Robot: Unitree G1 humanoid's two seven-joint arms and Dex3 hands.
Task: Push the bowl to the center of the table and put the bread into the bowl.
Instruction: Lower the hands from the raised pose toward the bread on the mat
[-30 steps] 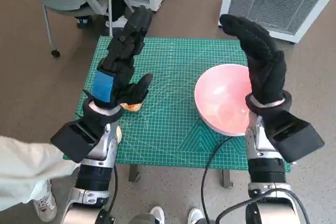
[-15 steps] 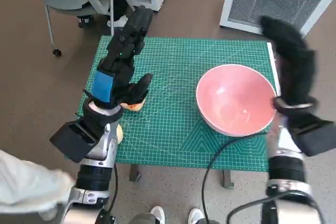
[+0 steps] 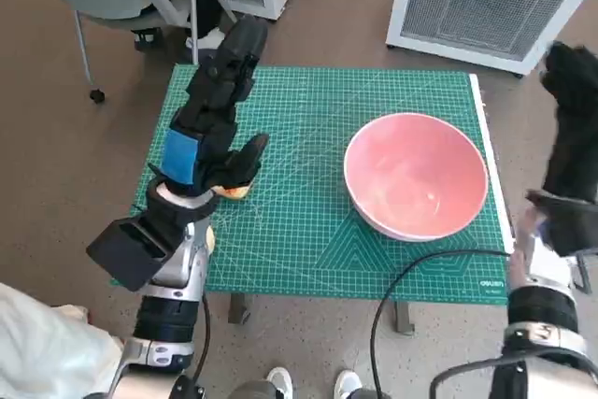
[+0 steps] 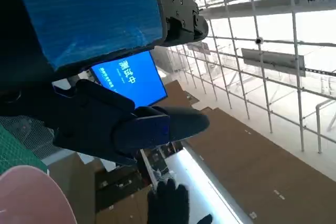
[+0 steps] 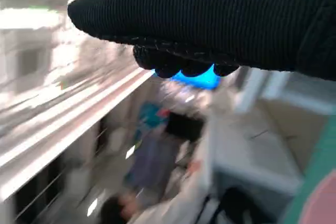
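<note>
On the right half of the table (image 3: 308, 240) sits the pink bowl (image 3: 416, 189); the right hand (image 3: 572, 128), fingers extended and holding nothing, should press its right rim leftward, low and steady (tipping risk). Left hand (image 3: 213, 133), fingers outstretched, covers the bread (image 3: 235, 192).

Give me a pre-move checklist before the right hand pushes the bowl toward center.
1. Bowl upright on the mat: ok.
2. Bowl at table center: not ok, it sits on the right half.
3. Right hand placed against the bowl: not ok, it is off the table's right edge, apart from the rim.
4. Push path leftward free: ok, bare mat between bowl and left hand.
5. Bread located: ok, peeking out under the left hand near the left edge.
6. Bread gripped by left hand: cannot tell, the hand covers it.
</note>
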